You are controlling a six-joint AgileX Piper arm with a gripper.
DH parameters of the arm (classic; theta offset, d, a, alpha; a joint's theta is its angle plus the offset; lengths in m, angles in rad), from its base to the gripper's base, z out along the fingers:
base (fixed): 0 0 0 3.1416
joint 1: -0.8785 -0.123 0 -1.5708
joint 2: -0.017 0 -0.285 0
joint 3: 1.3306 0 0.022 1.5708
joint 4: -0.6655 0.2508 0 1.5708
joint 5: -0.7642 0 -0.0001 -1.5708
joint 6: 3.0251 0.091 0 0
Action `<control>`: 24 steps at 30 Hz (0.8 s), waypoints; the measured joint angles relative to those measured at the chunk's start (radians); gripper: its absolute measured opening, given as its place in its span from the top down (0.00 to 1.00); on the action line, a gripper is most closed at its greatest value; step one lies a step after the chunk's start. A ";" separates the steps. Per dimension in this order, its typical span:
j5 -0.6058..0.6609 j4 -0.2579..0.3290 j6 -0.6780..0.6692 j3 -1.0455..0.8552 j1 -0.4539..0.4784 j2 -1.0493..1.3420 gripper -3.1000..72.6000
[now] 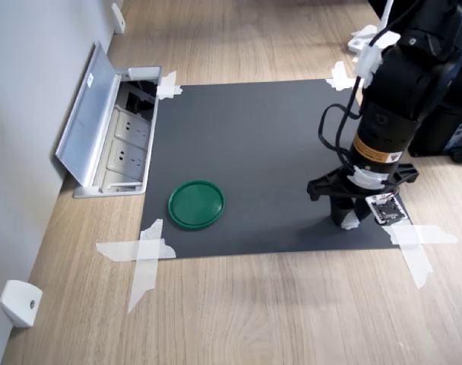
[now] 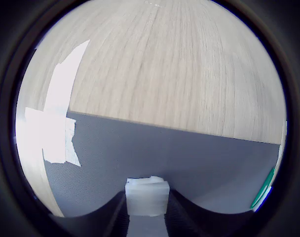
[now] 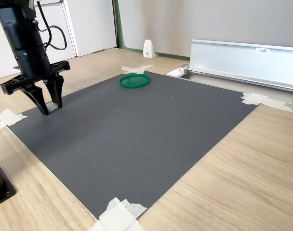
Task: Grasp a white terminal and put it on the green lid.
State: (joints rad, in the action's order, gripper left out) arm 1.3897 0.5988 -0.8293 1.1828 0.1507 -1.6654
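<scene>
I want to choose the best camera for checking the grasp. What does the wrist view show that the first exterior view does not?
Only the wrist view shows the white terminal plainly, sitting between the two fingers of the tool. Only the first exterior view shows the whole green lid, the open floor socket box and the white wedge piece. Both show the grey mat, a taped corner and the wooden floor.

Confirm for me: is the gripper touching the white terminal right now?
Touching. In the wrist view the white terminal sits squeezed between the two dark fingers of the gripper, with no gap showing on either side.
</scene>
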 joint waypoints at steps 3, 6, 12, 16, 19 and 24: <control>0.005 -0.002 0.026 0.010 0.000 -0.002 0.60; 0.000 -0.012 0.084 0.053 0.000 -0.009 0.60; 0.126 -0.006 0.164 0.235 0.032 -0.013 0.60; 0.184 0.010 0.166 0.354 0.122 -0.014 0.60; 0.206 0.013 0.144 0.447 0.199 -0.020 0.60; 0.249 0.013 0.120 0.597 0.293 -0.100 0.60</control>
State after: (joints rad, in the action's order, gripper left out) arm 1.6385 0.6113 -0.7090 1.7796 0.4434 -1.7652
